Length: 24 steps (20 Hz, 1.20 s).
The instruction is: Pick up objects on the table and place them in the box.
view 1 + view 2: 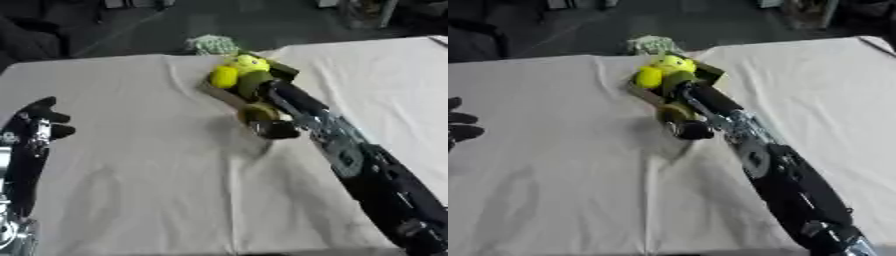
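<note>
The robot's right hand (273, 127), black and reaching in along its long dark arm from the lower right, sits at the near end of a shallow brown cardboard box (229, 96) that lies on the white cloth-covered table (131, 175). The box runs lengthwise from about five o'clock up to eleven o'clock, and the arm lies almost along that same line, partly covering it. Inside, toward the far end, are rounded yellow and olive-green objects (236, 72), fruit-like, bunched together. Something olive-brown (259, 112) shows right at the hand, but I cannot tell whether the fingers are curled on it or apart.

The left hand (39, 120) hangs idle at nine o'clock, well apart, fingers relaxed and holding nothing. A pale green mesh bundle (210, 44) lies just beyond the box at twelve o'clock, and the right hand is plainly the nearer one to it.
</note>
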{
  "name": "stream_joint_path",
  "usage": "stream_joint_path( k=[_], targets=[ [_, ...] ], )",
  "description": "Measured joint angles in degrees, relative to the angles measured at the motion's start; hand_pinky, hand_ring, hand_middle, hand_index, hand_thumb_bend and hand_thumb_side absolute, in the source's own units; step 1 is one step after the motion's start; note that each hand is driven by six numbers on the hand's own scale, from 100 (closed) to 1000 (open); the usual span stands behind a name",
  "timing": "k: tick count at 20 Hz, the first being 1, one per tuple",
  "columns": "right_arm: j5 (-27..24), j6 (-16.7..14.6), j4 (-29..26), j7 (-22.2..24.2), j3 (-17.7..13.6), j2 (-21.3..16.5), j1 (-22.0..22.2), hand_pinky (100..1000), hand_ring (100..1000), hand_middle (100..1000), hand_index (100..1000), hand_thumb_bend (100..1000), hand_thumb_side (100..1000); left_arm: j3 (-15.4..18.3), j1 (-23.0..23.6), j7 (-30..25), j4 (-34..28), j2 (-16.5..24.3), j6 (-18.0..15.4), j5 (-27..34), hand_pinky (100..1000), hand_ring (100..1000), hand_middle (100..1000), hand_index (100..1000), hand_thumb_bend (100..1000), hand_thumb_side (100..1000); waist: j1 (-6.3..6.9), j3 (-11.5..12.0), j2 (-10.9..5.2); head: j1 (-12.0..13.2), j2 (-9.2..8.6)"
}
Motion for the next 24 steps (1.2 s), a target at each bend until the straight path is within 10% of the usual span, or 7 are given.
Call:
stream_joint_path(
  k=[12, 16, 24],
  targets=[
    [3.37, 11.43, 12.84, -20.31, -12.93, -2.95, -6.52, 472, 484, 617, 608, 100, 419, -2.63, -2.58, -3.82, 0.29, -0.45, -0.87, 0.93, 739, 598, 589, 831, 100, 782, -1.37, 8.47, 2.1, -7.77, 0.0],
    [5.14, 17.18, 17.03, -29.25, -15.5, -3.2, -7.14, 578, 594, 732, 706, 100, 253, -2.88, -2.66, -4.28, 0.28, -0.45, -0.8, 0.93, 740, 599, 589, 831, 100, 784, -1.69, 9.22, 2.39, -9.23, 0.0],
    [7.28, 18.29, 24.39, -21.75, -16.09, -3.44, -6.77, 713, 813, 930, 868, 100, 202, -2.9, -2.72, -4.92, 0.3, -0.43, -0.82, 0.93, 741, 601, 591, 833, 100, 788, -2.33, 9.05, 2.39, -9.82, 0.0]
  ],
)
